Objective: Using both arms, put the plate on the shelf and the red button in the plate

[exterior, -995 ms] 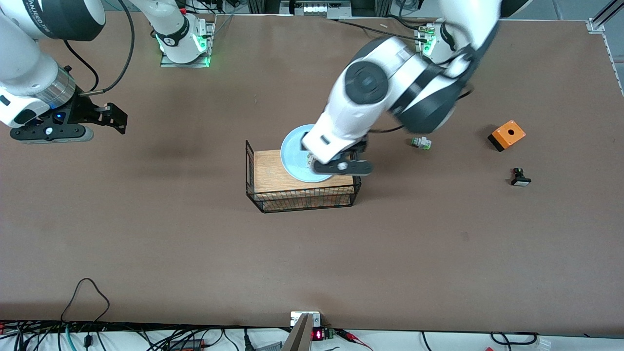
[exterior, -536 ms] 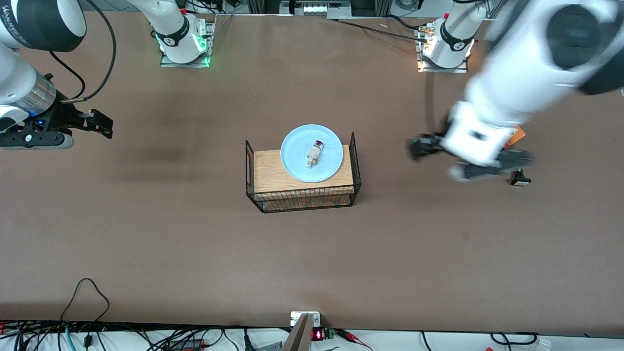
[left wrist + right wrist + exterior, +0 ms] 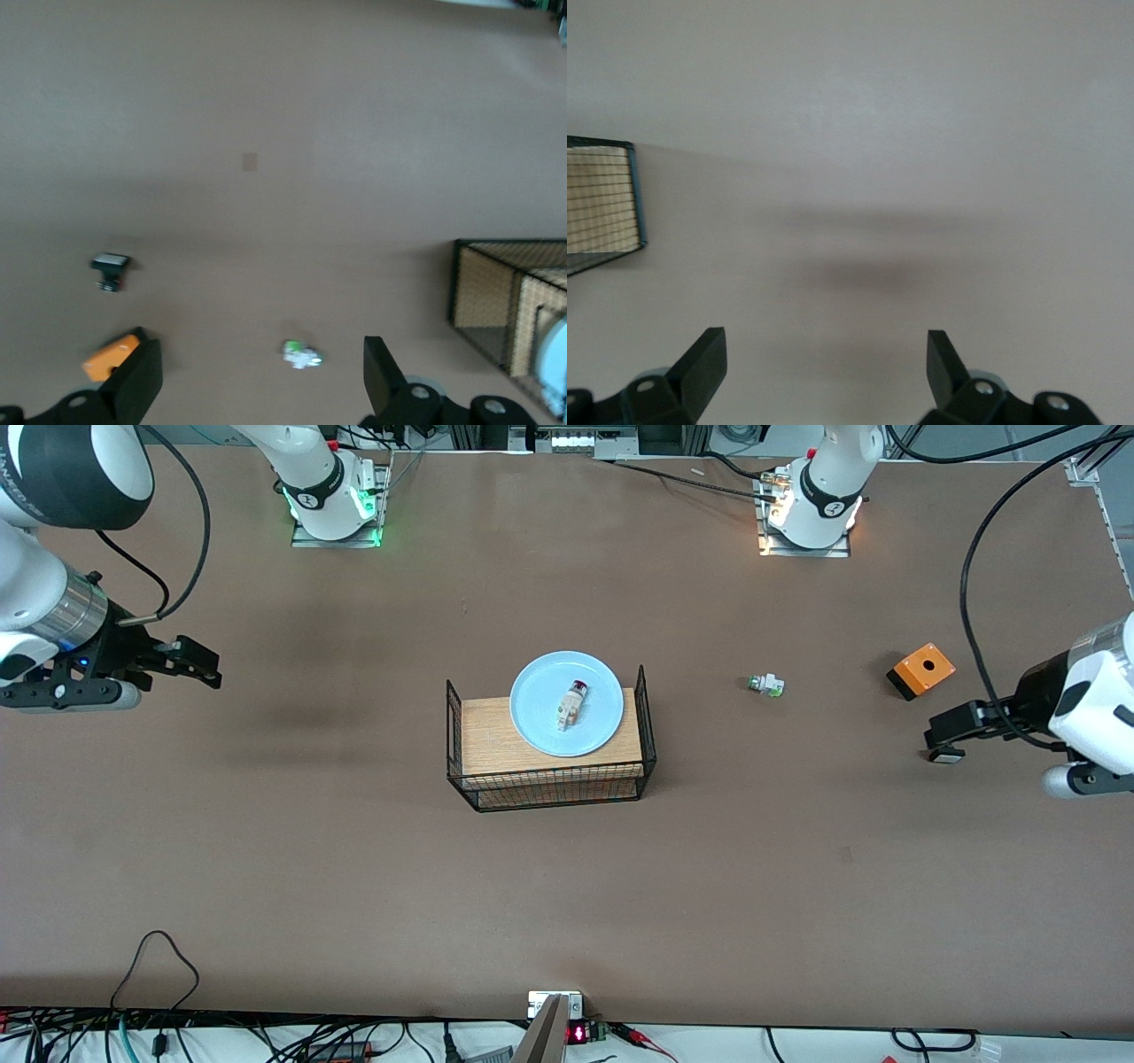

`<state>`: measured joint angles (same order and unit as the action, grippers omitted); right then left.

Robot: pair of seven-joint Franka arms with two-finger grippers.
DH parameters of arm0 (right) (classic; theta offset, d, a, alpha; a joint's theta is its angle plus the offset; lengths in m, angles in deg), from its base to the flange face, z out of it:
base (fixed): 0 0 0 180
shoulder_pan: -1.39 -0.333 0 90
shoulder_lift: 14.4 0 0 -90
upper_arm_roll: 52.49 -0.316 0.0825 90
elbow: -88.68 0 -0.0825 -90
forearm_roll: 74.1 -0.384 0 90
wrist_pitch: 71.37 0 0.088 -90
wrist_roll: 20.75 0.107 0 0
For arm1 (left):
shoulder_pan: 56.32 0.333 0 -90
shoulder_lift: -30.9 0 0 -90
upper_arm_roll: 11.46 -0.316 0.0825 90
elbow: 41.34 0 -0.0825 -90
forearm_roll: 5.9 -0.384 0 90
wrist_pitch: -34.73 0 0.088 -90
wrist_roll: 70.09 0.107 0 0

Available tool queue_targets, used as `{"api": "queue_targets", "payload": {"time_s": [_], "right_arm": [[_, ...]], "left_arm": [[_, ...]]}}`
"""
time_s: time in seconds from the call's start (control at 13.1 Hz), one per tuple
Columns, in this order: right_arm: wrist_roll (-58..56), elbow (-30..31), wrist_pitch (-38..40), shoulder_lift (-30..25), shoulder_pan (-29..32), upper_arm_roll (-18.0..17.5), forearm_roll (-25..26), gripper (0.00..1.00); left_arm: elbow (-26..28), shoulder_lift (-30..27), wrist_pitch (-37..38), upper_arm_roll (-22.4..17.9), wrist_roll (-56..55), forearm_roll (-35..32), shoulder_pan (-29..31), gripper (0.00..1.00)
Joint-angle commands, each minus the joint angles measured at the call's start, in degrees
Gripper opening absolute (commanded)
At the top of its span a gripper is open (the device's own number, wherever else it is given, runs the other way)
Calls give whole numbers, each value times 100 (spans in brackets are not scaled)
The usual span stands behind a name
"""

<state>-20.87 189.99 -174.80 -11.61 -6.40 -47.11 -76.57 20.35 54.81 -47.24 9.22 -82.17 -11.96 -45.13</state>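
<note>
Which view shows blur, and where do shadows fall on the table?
Left wrist view: slightly soft; the white-green part looks smeared. Right wrist view: a dark, diffuse shadow on the table ahead of the right gripper. Front view: sharp, with a faint shadow near the right gripper.

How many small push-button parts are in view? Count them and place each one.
3. The red button lies on the plate. The white-green part sits on the table toward the left arm's end. The black one sits farther that way, partly hidden by the left tool.
</note>
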Motion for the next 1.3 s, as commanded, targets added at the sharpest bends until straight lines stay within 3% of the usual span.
{"api": "queue_targets", "payload": {"time_s": [0.0, 0.08, 0.15, 0.38, 1.23], "right_arm": [[-58, -199, 96, 91, -3, 16, -175, 100], [-58, -199, 96, 91, 14, 25, -175, 100], [-93, -199, 104, 91, 32, 33, -88, 100], [-102, -199, 210, 135, 128, 60, -70, 100], [-120, -200, 271, 152, 155, 60, 71, 100]], "left_arm": [[904, -781, -344, -1482, 775, 209, -869, 100], [1201, -940, -450, -1880, 951, 506, -1073, 100], [1700, -1194, -773, -1997, 1074, 709, -1075, 100], [2504, -1678, -1172, -1999, 1094, 694, -1075, 100], [2725, -1970, -1137, -1990, 1357, 650, -961, 100]]}}
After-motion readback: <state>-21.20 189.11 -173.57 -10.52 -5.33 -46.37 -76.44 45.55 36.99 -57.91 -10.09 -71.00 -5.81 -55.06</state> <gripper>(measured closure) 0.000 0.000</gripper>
